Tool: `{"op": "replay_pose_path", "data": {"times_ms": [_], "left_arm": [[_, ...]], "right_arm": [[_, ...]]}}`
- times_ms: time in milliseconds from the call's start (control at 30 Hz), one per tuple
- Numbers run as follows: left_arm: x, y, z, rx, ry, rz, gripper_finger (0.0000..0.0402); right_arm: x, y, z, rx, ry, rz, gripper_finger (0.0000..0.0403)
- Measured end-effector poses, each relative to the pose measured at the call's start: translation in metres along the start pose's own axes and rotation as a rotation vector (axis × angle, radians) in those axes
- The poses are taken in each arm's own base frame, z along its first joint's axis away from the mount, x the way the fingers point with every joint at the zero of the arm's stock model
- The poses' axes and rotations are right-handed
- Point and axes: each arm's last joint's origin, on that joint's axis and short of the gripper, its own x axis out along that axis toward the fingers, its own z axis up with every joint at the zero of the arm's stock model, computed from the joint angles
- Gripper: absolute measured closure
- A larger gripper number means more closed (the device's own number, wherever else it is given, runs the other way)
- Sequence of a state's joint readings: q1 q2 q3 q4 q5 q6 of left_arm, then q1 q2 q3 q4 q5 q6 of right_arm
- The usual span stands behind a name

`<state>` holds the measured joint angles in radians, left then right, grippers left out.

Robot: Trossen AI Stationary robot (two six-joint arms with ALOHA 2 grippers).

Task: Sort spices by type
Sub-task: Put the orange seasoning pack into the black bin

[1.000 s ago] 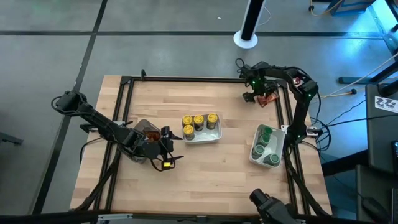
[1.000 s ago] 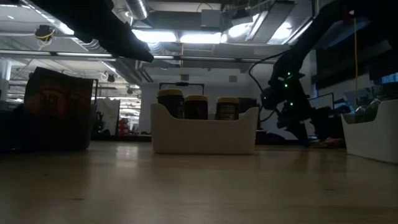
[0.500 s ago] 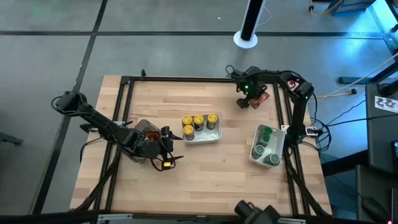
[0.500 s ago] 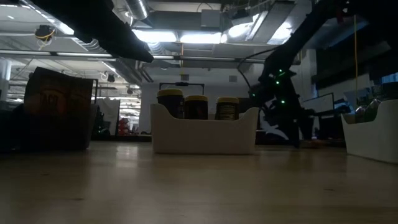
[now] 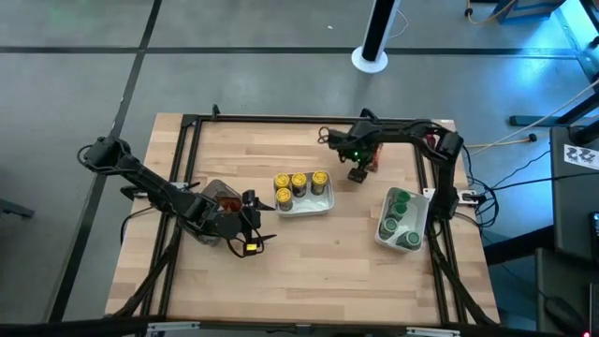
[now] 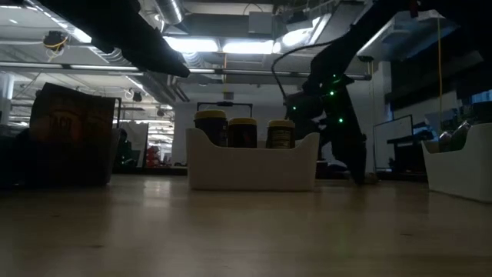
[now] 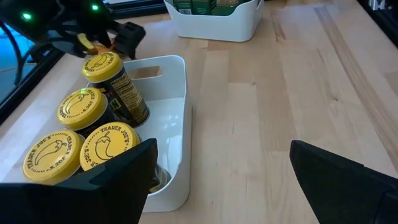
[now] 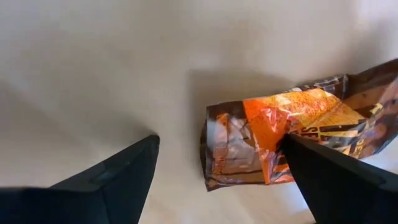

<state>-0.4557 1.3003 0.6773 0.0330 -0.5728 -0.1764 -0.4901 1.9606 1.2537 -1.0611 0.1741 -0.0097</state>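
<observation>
A red-orange spice packet (image 8: 280, 124) lies on the table partly between the fingers of my open right gripper (image 8: 221, 140), which points steeply down at the far middle of the table (image 5: 358, 171). Just nearer stands a white tray (image 5: 326, 201) with several yellow-lidded jars (image 5: 299, 183). Green-lidded jars (image 5: 401, 220) fill a second white tray at the right edge. My left gripper (image 5: 249, 227) hangs open left of the yellow-lid tray and touches nothing. Its wrist view shows the yellow lids (image 7: 93, 106). My right gripper has the tip of one finger (image 8: 329, 180) only over the middle of the packet's face. The other finger (image 8: 106, 180) stands well apart from it. The fingers come from above, pointing steeply down. The packet lies flat on the table.
A clear grey bin (image 5: 213, 192) with an orange packet inside sits by the left arm. The black frame rails (image 5: 281, 120) run along the table's edges. Bare wood lies between the two trays and along the near edge.
My right gripper has swept from the far right corner toward the table's left and a little nearer, rolling its wrist and staying open. The packet has slid along the table with it, toward the yellow-lid tray.
</observation>
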Motion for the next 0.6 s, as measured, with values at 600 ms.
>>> {"op": "replay_pose_path", "data": {"times_ms": [600], "left_arm": [[0.0,0.0,0.0,0.0,-0.001,0.0,0.0053]], "right_arm": [[-0.063,-0.015,-0.02,0.22,-0.249,-0.032,0.0054]]}}
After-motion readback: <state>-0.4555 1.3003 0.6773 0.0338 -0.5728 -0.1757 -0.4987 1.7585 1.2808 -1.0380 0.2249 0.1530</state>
